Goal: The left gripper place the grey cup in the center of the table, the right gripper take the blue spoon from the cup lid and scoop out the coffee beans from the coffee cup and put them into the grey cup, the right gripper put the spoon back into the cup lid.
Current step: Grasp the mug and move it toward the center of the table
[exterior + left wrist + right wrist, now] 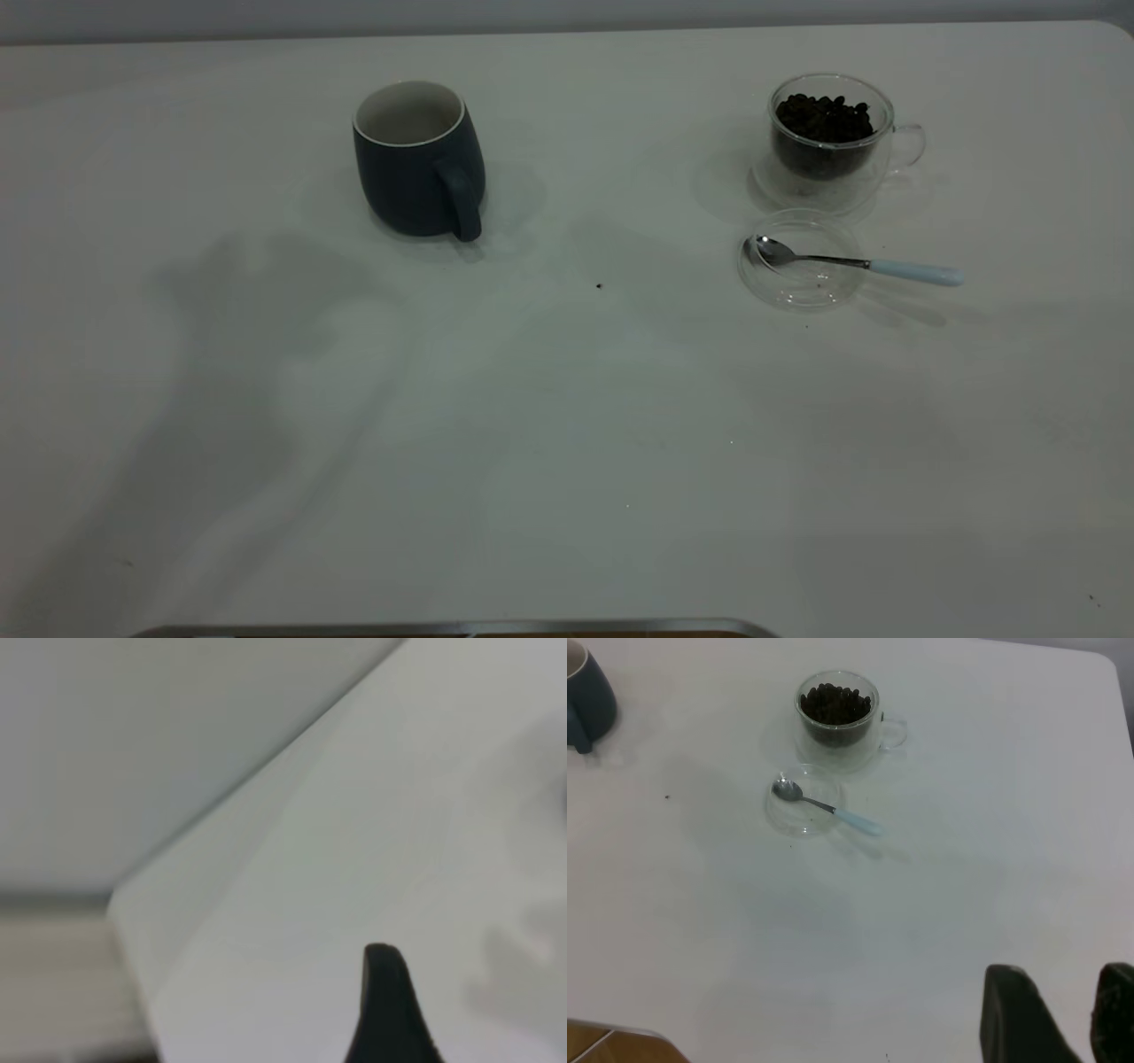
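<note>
The grey cup (418, 159) stands upright at the table's (567, 443) back left, handle towards the front; its edge shows in the right wrist view (586, 691). The coffee cup (828, 142) (837, 722) with coffee beans (824, 117) (834, 702) stands at the back right. In front of it lies the cup lid (800, 266) (799, 815), with the blue spoon (855, 263) (828, 806) lying across it, handle pointing right. My left gripper shows as one dark finger (387, 1001) over a table corner, with bare table beside it. My right gripper (1060, 973) is open and empty, far from the spoon.
A small dark speck (599, 285) lies near the table's middle. A metal edge (443, 627) runs along the front of the exterior view. Neither arm shows in the exterior view; only one clear shadow falls on the left of the table.
</note>
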Tool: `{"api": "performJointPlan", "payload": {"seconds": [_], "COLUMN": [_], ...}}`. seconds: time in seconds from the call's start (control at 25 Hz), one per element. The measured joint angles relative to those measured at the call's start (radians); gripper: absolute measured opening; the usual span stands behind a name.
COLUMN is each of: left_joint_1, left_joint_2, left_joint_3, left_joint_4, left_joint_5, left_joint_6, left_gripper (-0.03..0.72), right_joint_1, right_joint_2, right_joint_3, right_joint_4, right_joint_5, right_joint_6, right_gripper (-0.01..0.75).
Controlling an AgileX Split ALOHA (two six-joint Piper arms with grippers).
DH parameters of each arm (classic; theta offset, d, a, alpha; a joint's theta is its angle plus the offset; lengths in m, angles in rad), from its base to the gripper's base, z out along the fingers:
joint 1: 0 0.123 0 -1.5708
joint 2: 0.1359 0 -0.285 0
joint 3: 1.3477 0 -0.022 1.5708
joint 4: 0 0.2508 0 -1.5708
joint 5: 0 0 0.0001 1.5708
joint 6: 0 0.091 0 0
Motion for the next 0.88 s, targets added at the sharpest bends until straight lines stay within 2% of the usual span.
{"api": "performJointPlan", "payload": {"seconds": [0.12, 0.4, 0.48, 0.8, 0.88], "left_joint_1": [0.0, 0.0, 0.0, 0.0, 0.0], "left_joint_2": [-0.195, -0.599, -0.693, -1.022, -1.057], "left_joint_3": [0.001, 0.03, 0.079, 0.403, 0.47], "left_joint_4": [-0.077, -0.255, -0.29, -0.495, -0.503], "left_joint_5": [0.157, 0.38, 0.411, 0.411, 0.41], "left_joint_6": [-0.036, 0.058, 0.076, 0.189, 0.215], "left_gripper": [0.567, 0.567, 0.567, 0.567, 0.567], "right_joint_1": [0.0, 0.0, 0.0, 0.0, 0.0], "right_joint_2": [0.0, 0.0, 0.0, 0.0, 0.0], "right_joint_3": [0.0, 0.0, 0.0, 0.0, 0.0], "right_joint_4": [0.0, 0.0, 0.0, 0.0, 0.0], "right_joint_5": [0.0, 0.0, 0.0, 0.0, 0.0], "right_joint_6": [0.0, 0.0, 0.0, 0.0, 0.0], "right_gripper": [0.242, 0.242, 0.242, 0.242, 0.242]}}
